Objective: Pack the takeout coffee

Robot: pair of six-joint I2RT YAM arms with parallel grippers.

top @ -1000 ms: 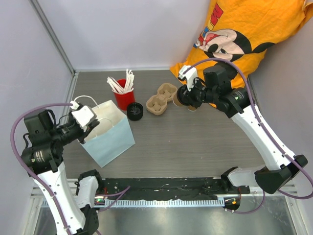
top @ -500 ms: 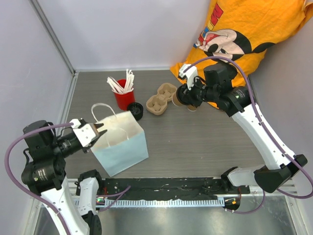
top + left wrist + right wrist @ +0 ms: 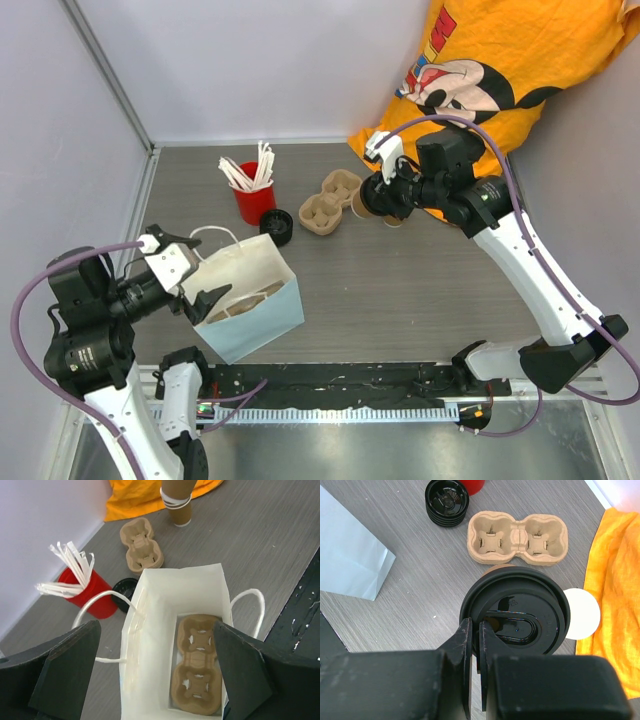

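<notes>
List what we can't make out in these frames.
- Right wrist view: black lid covers nearly all of the paper cup; whether it is seated cannot be told.
- Left wrist view: paper cup cut off by the top edge, lid out of frame.
- Top view: right gripper covers cup and lid.
- Left wrist view: spare lids half hidden behind the paper bag rim.

Paper bag (image 3: 255,300) (1 tray (image 3: 197,672) inside)
</notes>
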